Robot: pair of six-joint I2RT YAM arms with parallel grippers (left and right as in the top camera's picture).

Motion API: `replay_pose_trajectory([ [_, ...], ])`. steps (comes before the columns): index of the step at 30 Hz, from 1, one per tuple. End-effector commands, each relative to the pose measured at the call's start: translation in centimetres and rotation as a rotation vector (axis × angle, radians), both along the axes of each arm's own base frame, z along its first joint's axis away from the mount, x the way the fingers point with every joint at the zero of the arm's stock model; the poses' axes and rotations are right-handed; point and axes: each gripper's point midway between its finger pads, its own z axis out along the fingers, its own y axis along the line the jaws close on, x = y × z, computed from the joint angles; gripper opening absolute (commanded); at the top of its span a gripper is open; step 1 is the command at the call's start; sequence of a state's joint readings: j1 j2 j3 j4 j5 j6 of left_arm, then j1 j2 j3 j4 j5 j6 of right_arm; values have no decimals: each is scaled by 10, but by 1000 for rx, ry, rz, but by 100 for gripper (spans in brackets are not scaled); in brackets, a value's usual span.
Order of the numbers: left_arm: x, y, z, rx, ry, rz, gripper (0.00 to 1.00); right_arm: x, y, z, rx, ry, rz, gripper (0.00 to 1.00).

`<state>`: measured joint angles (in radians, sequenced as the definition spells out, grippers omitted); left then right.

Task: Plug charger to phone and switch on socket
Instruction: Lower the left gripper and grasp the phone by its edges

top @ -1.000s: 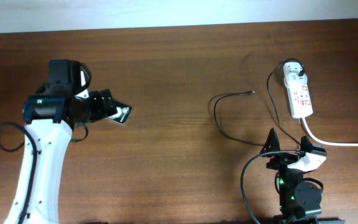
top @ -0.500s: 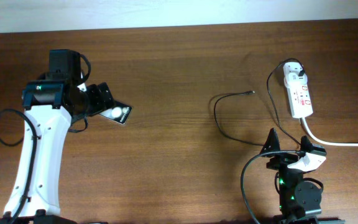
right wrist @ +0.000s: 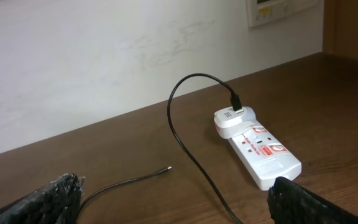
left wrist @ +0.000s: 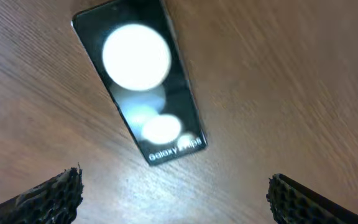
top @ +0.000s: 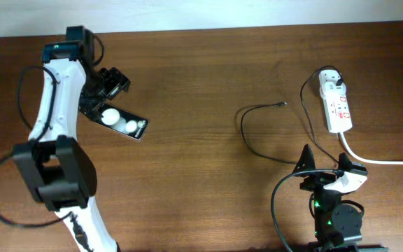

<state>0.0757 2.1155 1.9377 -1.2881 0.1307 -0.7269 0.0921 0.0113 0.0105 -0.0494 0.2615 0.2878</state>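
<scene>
One phone [top: 120, 124] flat, long axis diagonal, lettered end lower right; left end effector [left wrist: 174, 186] and right end effector [right wrist: 174, 190] spread, empty

1. The phone [top: 121, 124] lies flat on the left part of the table [top: 194, 63], set at a slant, with one end far-left and the other near-right.
2. The left gripper [left wrist: 174, 180] is over the table just beside the phone, on its far side, and apart from it.
3. The socket [top: 336, 105] lies on the far right of the table, running lengthwise from far to near.
4. The charger [top: 242, 126] is plugged in at the socket's far end. Its cable loops over the table to the left of the socket, and its tip rests left of the socket, well apart from the phone.
5. A thick cord [top: 383, 161] leaves the socket's near end and runs off to the right.
6. The right gripper [top: 324, 164] is at the near right, on the near side of the socket.
</scene>
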Motion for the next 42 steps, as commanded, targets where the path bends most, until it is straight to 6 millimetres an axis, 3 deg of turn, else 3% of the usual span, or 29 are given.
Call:
replay_pose_trajectory([
  [1,5,12,-7,-56,9,62,99,0,-1,-3,-4,7,-5,99],
  [18,31,21,-6,-56,-66,269,100,0,-1,-3,-4,7,-5,99],
  [26,40,23,-10,-44,-93,233,99,0,-1,-3,-4,7,-5,99],
  [28,30,10,-20,-72,-13,344,99,0,-1,-3,-4,7,-5,98],
  [33,11,-5,-87,-57,177,239,99,0,-1,-3,-4,7,-5,99],
  [36,8,12,-95,32,187,233,99,0,-1,-3,-4,7,-5,99],
  [42,8,19,-96,75,179,233,99,0,-1,-3,-3,7,-5,99],
])
